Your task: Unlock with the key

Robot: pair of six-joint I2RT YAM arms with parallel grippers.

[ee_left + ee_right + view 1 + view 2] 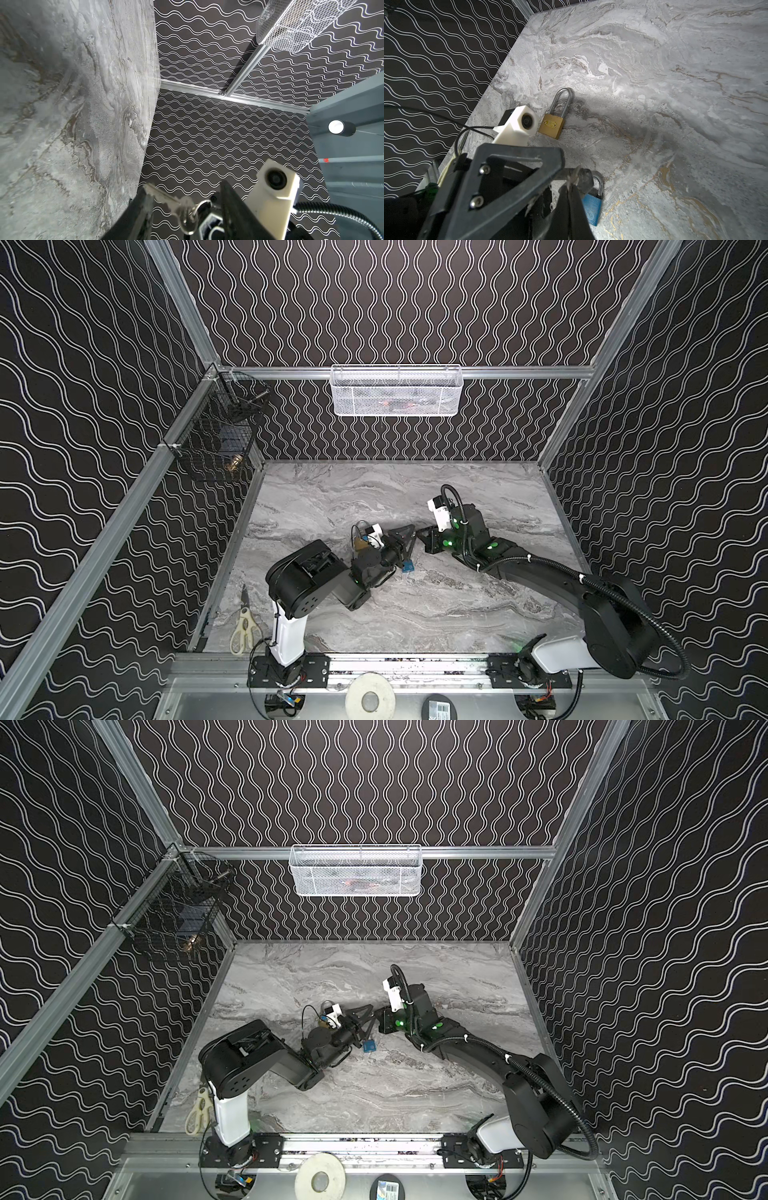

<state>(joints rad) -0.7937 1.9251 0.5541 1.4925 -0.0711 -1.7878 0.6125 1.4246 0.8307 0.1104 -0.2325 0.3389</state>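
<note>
Nearest, the small blue padlock (591, 207) lies shut on the grey marbled tabletop (675, 104). Just over it the right gripper (572, 182), pinched closed, holds the small silver key (172, 201) between the left gripper's (185, 187) half-spread fingers (232, 207): a handover, I judge. Next, the left must clamp its blade squarely. Beyond lies the long-shackled brass padlock (551, 125).

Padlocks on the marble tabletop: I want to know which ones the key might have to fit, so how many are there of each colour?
brass padlock: 1
blue padlock: 1
Total: 2
</note>
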